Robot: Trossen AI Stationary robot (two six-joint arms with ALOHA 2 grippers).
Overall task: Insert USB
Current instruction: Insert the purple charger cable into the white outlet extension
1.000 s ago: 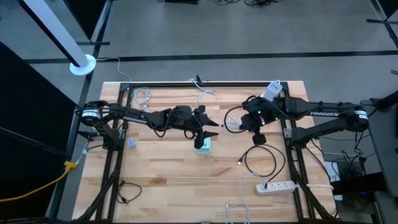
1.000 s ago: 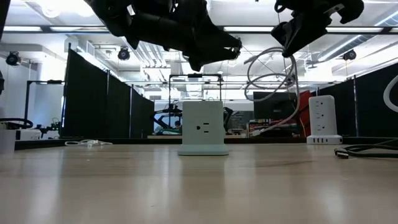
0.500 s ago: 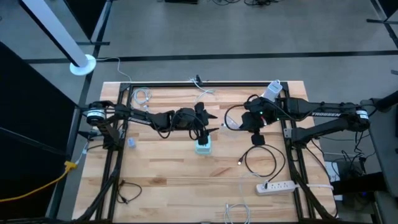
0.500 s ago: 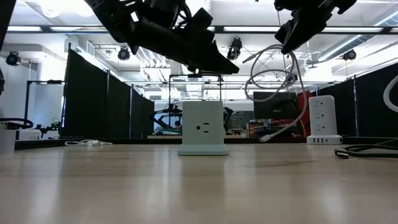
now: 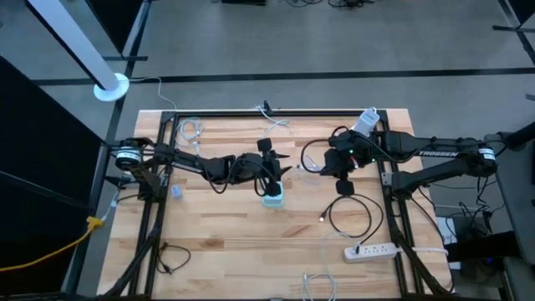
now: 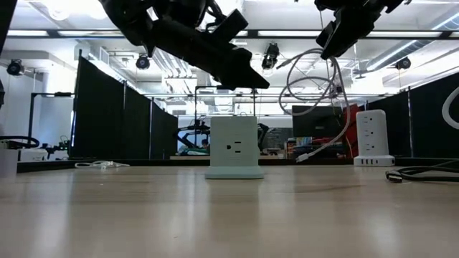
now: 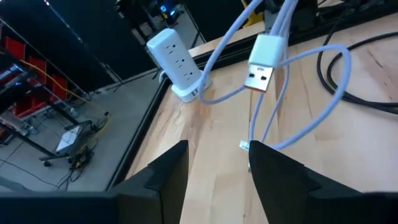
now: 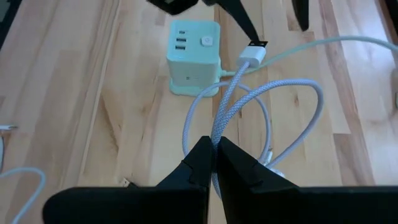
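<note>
White lettering on the right arm (image 5: 435,154) reads TROSSEN. The right gripper (image 8: 214,163) is clenched on a looped white cable (image 8: 249,99), holding its USB plug (image 7: 261,71) above the table, beside the pale green charging cube (image 8: 193,59). The left gripper (image 7: 217,165) hangs over that cube, fingers apart, grasping nothing.

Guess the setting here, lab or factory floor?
Likely a robotics lab: black partition curtains around bays, exposed ceiling strip lights, and a wooden bench littered with a power strip and cables.
</note>
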